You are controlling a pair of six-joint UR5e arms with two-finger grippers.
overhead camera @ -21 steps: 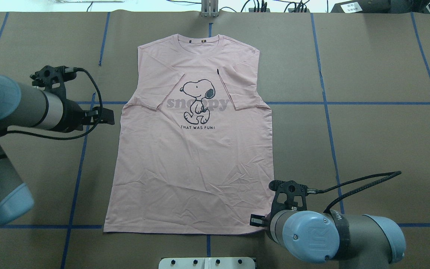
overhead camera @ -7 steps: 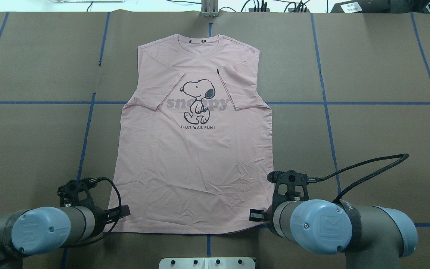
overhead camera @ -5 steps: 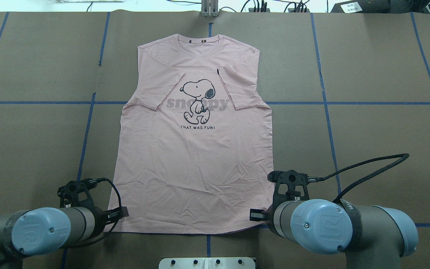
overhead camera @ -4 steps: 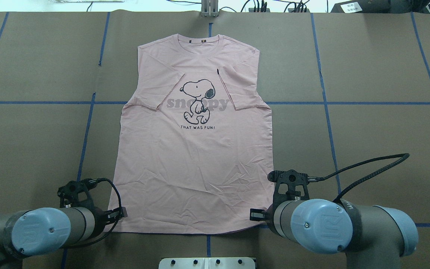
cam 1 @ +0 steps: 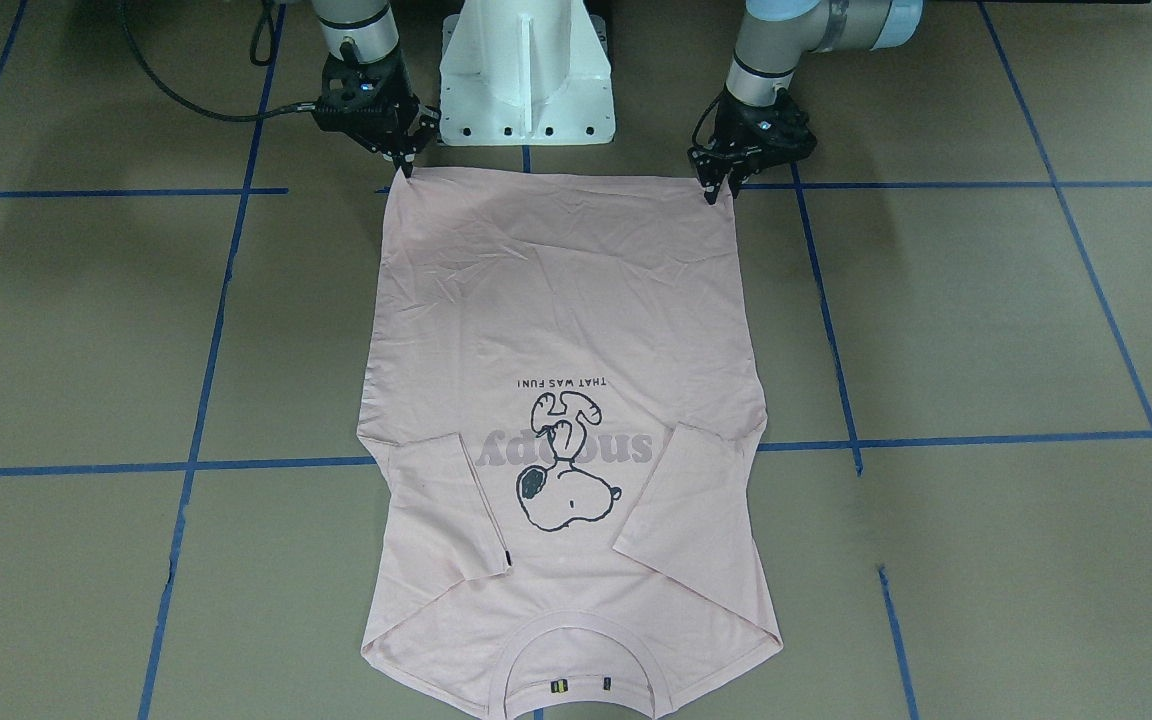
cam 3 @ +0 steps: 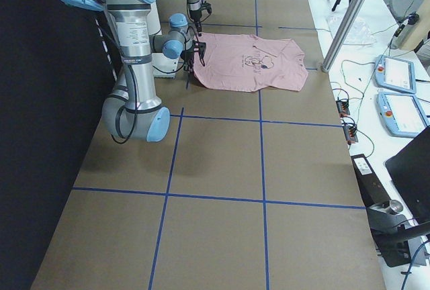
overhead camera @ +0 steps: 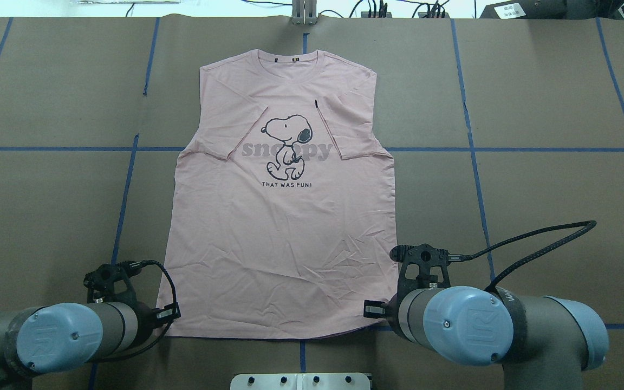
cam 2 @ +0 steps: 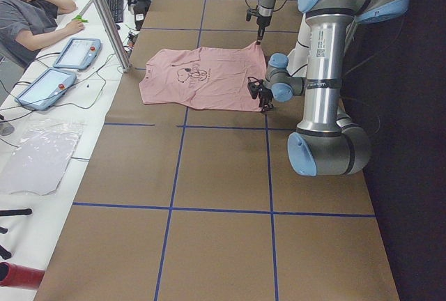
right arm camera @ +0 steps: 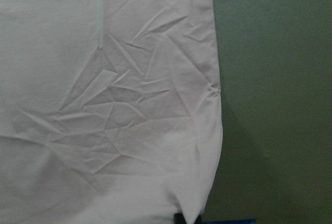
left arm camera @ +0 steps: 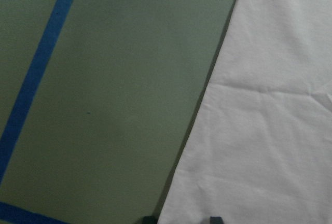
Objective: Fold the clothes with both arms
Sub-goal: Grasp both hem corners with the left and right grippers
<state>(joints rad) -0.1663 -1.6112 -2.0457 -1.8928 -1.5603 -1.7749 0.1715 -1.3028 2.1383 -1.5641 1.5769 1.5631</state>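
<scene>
Pale pink short-sleeved T-shirt lies flat on the brown counter. Right arm's black fingers pinch one hem corner; left arm's black fingers, parted, straddle the other, presumably for a joint lift.

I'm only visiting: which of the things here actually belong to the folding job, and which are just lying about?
Part of the job:
pink T-shirt
left gripper, at one hem corner
right gripper, at the other hem corner

Just lying about:
tablets on the side bench
clear plastic sheet
blue tape lines on the table
</scene>
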